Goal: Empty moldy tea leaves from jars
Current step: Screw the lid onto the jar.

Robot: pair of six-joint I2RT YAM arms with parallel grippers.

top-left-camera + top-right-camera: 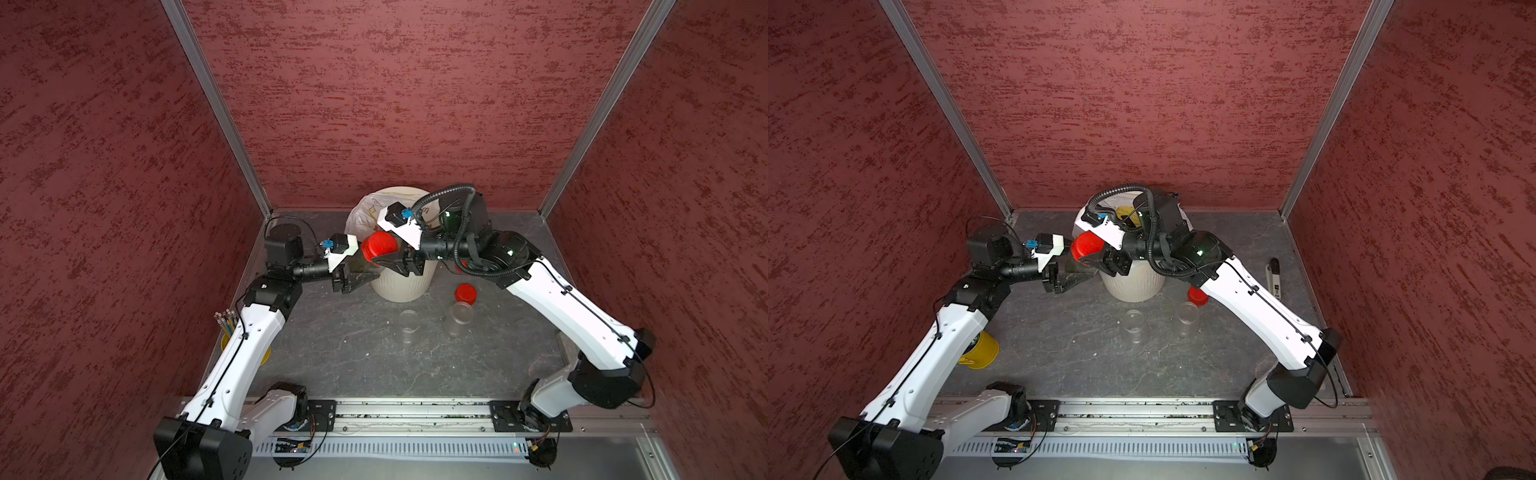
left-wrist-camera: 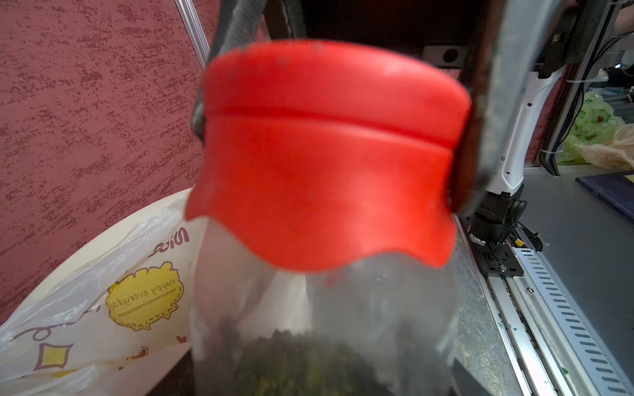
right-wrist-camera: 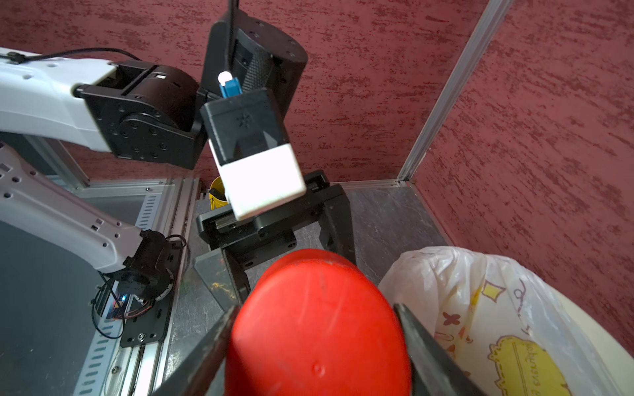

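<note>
A clear jar (image 2: pixel 377 308) with a red cap (image 2: pixel 326 164) is held level above the table beside the bin, and my left gripper (image 1: pixel 365 274) is shut on its body. Moldy tea leaves (image 2: pixel 302 363) lie dark olive inside it. My right gripper (image 3: pixel 317 343) is shut on that cap (image 3: pixel 319 325), one finger (image 3: pixel 212 343) pressed to each side. Both top views show the cap (image 1: pixel 376 243) (image 1: pixel 1086 247) between the two grippers. Two uncapped, see-through jars (image 1: pixel 409 326) (image 1: pixel 459 318) stand on the table.
The cream ribbed bin (image 1: pixel 399 286), lined with a printed white bag (image 1: pixel 359 218), stands at the back behind the grippers. A loose red cap (image 1: pixel 465 293) lies by the uncapped jars. A yellow cup of pencils (image 1: pixel 982 351) is under the left arm. A black-and-white tool (image 1: pixel 1274 278) lies at the right.
</note>
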